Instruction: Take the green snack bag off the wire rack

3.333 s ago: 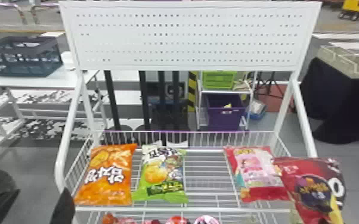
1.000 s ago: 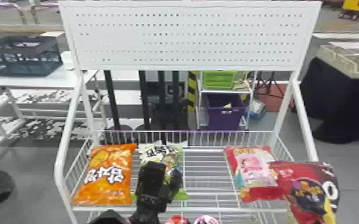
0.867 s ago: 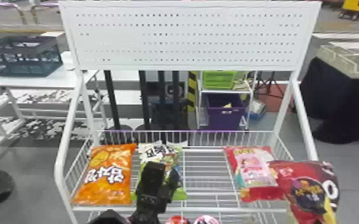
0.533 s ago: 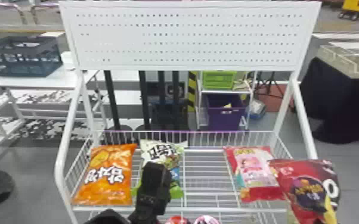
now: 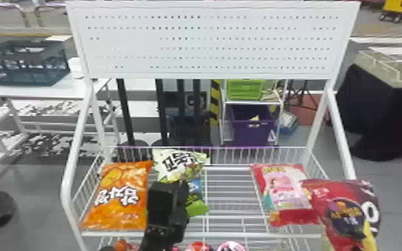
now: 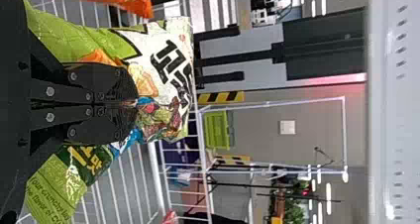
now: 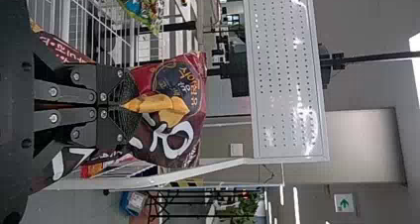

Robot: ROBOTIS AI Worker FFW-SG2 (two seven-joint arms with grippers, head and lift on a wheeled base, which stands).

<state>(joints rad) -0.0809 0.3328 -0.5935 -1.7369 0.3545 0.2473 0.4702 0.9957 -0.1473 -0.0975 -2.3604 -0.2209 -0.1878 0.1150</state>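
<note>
One green snack bag tight in left pincer, well apart from red bag in right pincer.

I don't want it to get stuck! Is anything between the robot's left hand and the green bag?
Nothing visible is between them: the left gripper is shut on the green snack bag, pinching its crumpled front.

From my station, my left arm looks black and blocky. On the left end effector I see dark plates, rounded outside, with pale screws; my right end effector has similar screws and black, finely textured pads.
</note>
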